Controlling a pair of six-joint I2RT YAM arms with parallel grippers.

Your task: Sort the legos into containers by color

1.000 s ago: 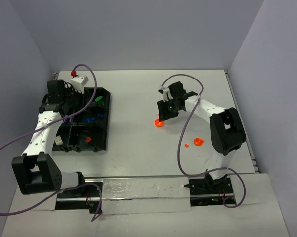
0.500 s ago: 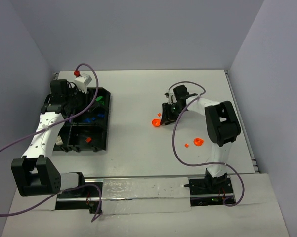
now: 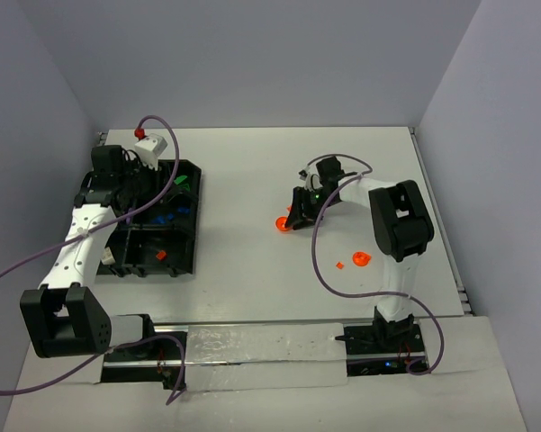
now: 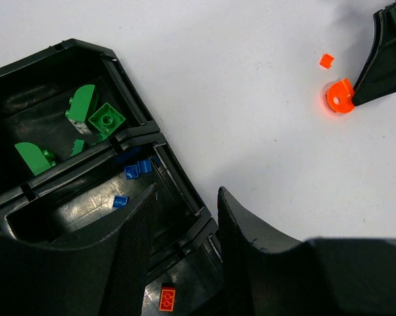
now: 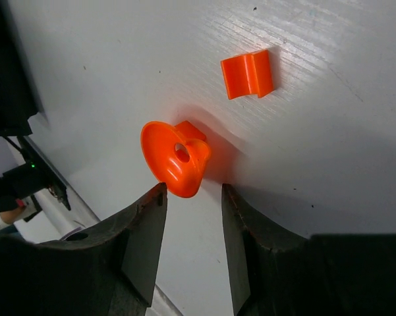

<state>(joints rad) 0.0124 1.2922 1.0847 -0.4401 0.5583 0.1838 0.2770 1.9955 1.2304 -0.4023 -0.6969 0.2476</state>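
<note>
The black compartment tray (image 3: 191,236) lies at the left. It holds green pieces (image 4: 95,122), blue bricks (image 4: 137,170) and one orange-red brick (image 4: 167,298) in separate compartments. My left gripper (image 3: 155,191) hovers over the tray, open and empty (image 4: 186,192). An orange rounded piece (image 5: 174,158) lies on the table mid-right (image 3: 284,223), with a small orange brick (image 5: 248,74) beside it. My right gripper (image 3: 294,216) is low at the table, open (image 5: 193,187), its fingertips just short of the rounded piece and the left one nearly touching it.
Another orange rounded piece (image 3: 361,259) and a tiny orange bit (image 3: 339,265) lie nearer the right arm's base. Purple cables loop off both arms. Walls close the table at the back and sides.
My right gripper has dropped and swung left, down to the orange rounded piece. My left gripper shifted slightly over the tray a second ago and has stayed still since.
</note>
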